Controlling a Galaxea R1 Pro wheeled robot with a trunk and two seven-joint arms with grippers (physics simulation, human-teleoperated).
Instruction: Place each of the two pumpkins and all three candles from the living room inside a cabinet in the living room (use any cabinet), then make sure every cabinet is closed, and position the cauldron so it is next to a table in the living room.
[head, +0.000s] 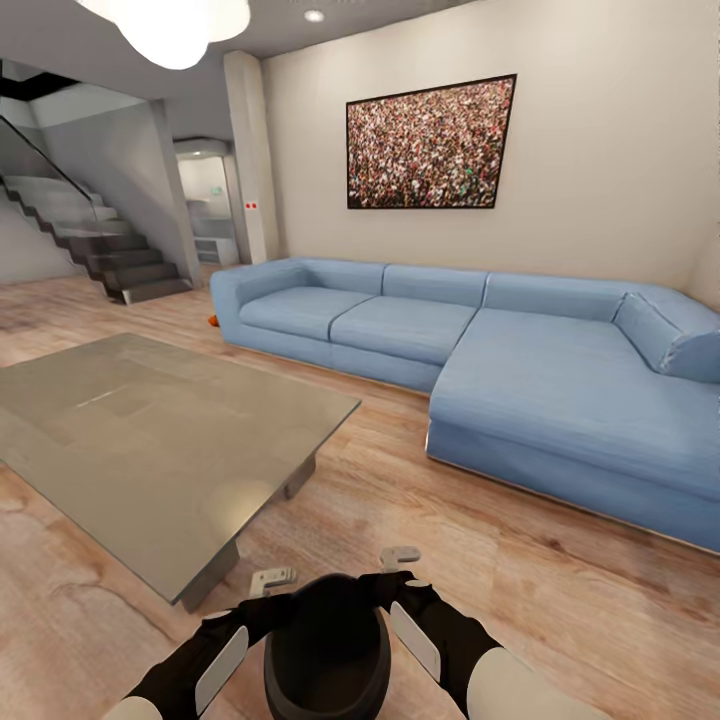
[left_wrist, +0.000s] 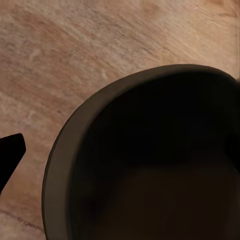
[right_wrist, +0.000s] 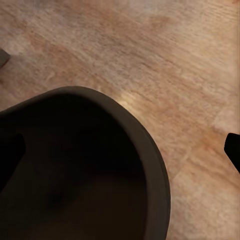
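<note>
The robot holds the cauldron low in front of its body, one arm on each side. The left jaws sit at one side of the pot's rim and the right jaws at the other side. It looks like the pot is squeezed between the two arms, most likely because it is too wide for one set of jaws to carry. In both wrist views the pot's dark mouth is right under the jaws, with the wood floor past it. I cannot tell if either set of jaws is spread, pressed together or pinching the rim, since the tips are mostly hidden. The grey surface is just ahead of the left jaws, so the pot is already close to where it should go. Setting it down on the floor beside that surface looks like the next step. Well past the jaws is a blue sofa, and a small orange thing lies on the floor by its far end; it may be a pumpkin. A picture hangs on the wall. No writing or labels can be read anywhere.
</note>
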